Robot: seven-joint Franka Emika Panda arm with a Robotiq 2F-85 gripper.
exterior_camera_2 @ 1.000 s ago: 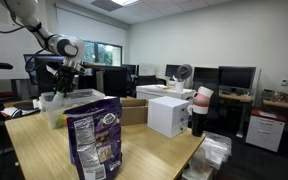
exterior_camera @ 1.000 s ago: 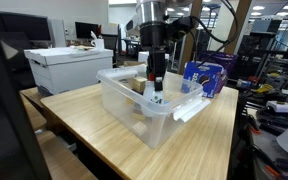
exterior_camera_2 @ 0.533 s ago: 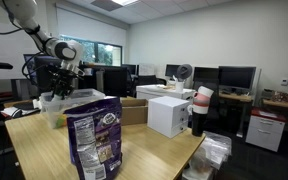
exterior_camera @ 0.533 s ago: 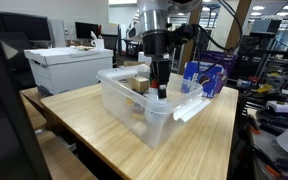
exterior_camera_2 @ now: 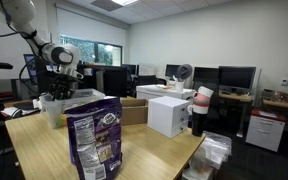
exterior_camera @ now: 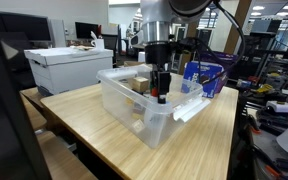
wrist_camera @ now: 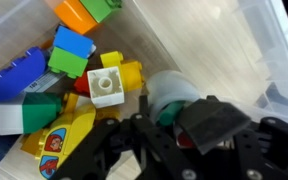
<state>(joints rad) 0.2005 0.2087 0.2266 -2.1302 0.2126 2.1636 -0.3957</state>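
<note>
My gripper [wrist_camera: 170, 128] is shut on a small whitish cylinder with a green and red part [wrist_camera: 167, 97]. It hangs inside a clear plastic bin [exterior_camera: 115, 74] on the wooden table; both exterior views show it there [exterior_camera_2: 54, 88]. The wrist view shows a heap of toy blocks just left of the fingers on the bin floor: a white block [wrist_camera: 106, 87], a yellow one [wrist_camera: 130, 71], a blue one [wrist_camera: 75, 45], a green one [wrist_camera: 67, 63] and an orange one [wrist_camera: 72, 12]. The held thing's lower end shows below the fingers.
The bin's latch handle sticks out from its side. A purple snack bag [exterior_camera: 206, 76] stands behind the bin and fills the foreground in an exterior view [exterior_camera_2: 96, 138]. A white box [exterior_camera: 69, 64], a cardboard box [exterior_camera_2: 134, 110] and stacked cups [exterior_camera_2: 201, 108] also stand around.
The gripper has sunk a little deeper, keeping its hold on the cylinder.
</note>
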